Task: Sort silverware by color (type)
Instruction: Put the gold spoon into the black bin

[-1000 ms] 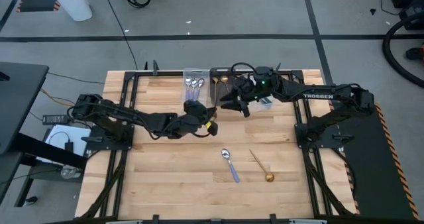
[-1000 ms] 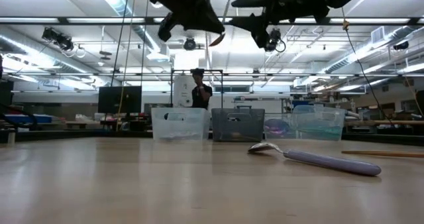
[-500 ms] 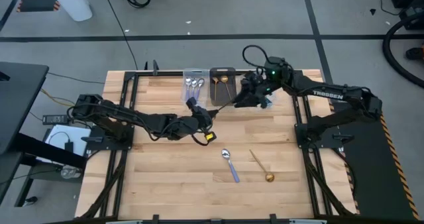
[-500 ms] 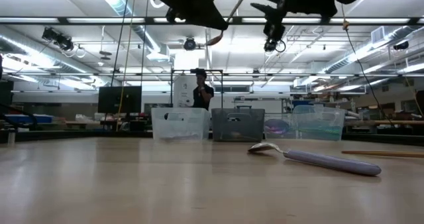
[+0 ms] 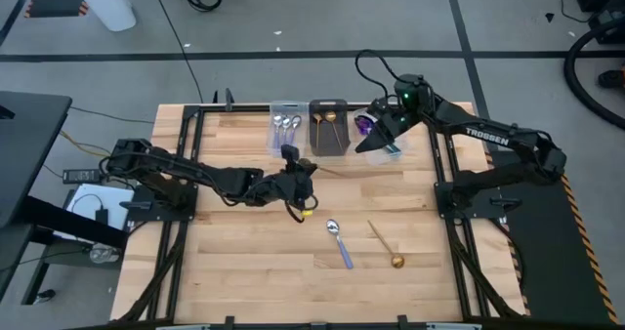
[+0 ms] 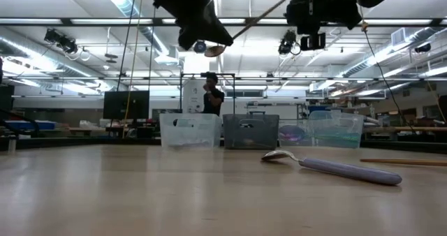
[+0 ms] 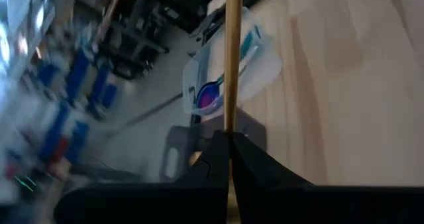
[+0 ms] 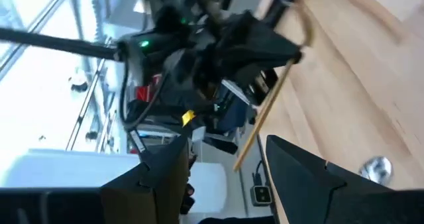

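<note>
Left gripper [image 5: 305, 174] sits over mid-counter, jaws pinched tight on a gold spoon [image 5: 327, 167] — I judge the grip to be low on the handle, leaving the free length to reach toward the right arm's side. In the left wrist view the gold shaft [image 7: 231, 58] runs straight out from between the fingers [image 7: 255, 164], the bin row behind it; my read is that this is a handover to the right gripper, bound for the dark bin [image 5: 329, 127], where gold pieces already lie.

Right gripper [image 5: 376, 140] hangs above the clear bin [image 5: 387, 143] holding the rainbow pieces, jaws half open with nothing between them, probably just clear of a drop.

Sorting so far — silver spoons in the clear bin [image 5: 285, 125] on the left of the row, gold in the dark middle one, rainbow on the right. Loose on the counter [image 5: 244, 252]: a silver-bowled spoon [image 5: 339, 242] with a lilac handle, and just beside it a second gold spoon [image 5: 384, 246]. Both wait near the front, well apart from the bins.

Writing: "TROSSEN" in white on the right arm [image 5: 485, 133]. Nothing else I can read.
</note>
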Available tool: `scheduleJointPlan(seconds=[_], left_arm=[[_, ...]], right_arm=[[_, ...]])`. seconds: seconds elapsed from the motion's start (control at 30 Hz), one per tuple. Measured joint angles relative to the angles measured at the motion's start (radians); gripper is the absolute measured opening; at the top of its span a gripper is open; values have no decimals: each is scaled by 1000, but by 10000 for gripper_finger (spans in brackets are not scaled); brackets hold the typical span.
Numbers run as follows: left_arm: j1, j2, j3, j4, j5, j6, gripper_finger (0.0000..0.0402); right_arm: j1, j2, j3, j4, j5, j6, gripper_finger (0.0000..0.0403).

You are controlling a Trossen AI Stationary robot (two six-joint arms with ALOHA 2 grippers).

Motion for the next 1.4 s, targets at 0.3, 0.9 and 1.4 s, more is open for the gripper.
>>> scheduleJointPlan(seconds=[0.3,0.9,1.4], left_arm=[[34,37,1,8,0,223,10],[39,38,0,7,16,360,11],[39,36,1,12,21,366,22]], right_arm=[[85,152,1,-62,93,-33,212],[236,351,1,194,36,109,153],[208,362,-2,215,16,95,19]])
